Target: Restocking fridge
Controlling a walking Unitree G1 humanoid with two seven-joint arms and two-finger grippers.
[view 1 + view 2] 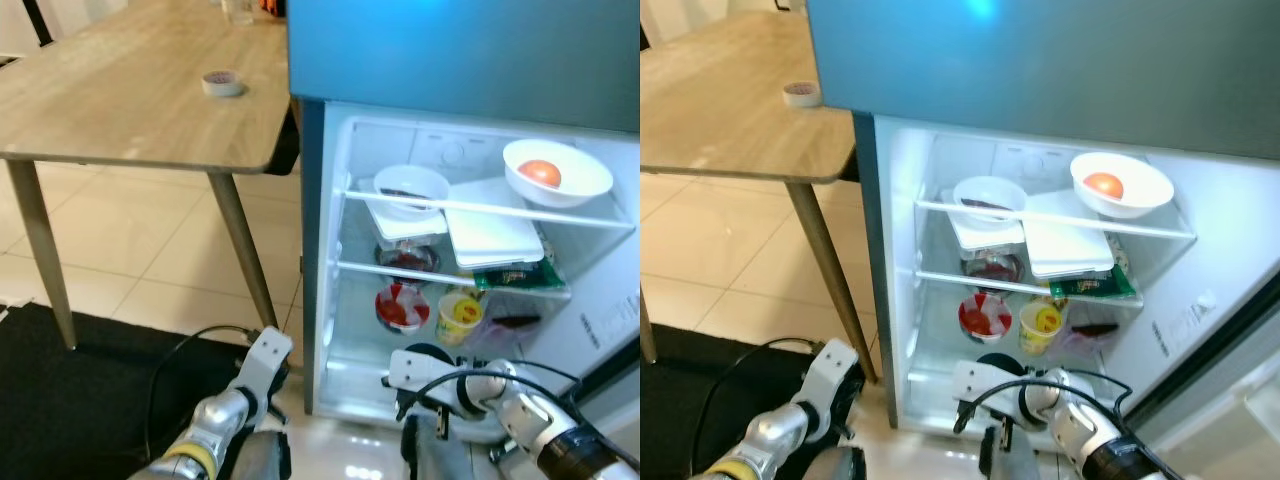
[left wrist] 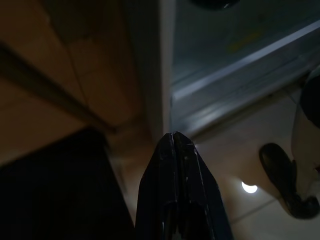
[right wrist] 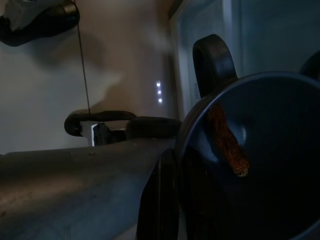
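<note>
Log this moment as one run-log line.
fridge: open | right gripper: jaws shut on dark mug, low before bottom shelf | left gripper: jaws shut, idle near floor | white bowl: top shelf, holds orange fruit

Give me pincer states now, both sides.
Left pincer: closed, empty, low by the fridge edge.
Right pincer: closed on a dark mug.

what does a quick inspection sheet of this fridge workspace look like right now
surface: wooden table left of the open fridge; tiled floor below
job's things: white bowl holding an orange item on the top shelf; second bowl; yellow cup lower down; dark mug at the right claw
clutter: tape roll on the table
grippers: left claw shut, low by the fridge edge; right claw on the mug
cables: black cable on the dark mat
surroundings: dark mat on the floor
</note>
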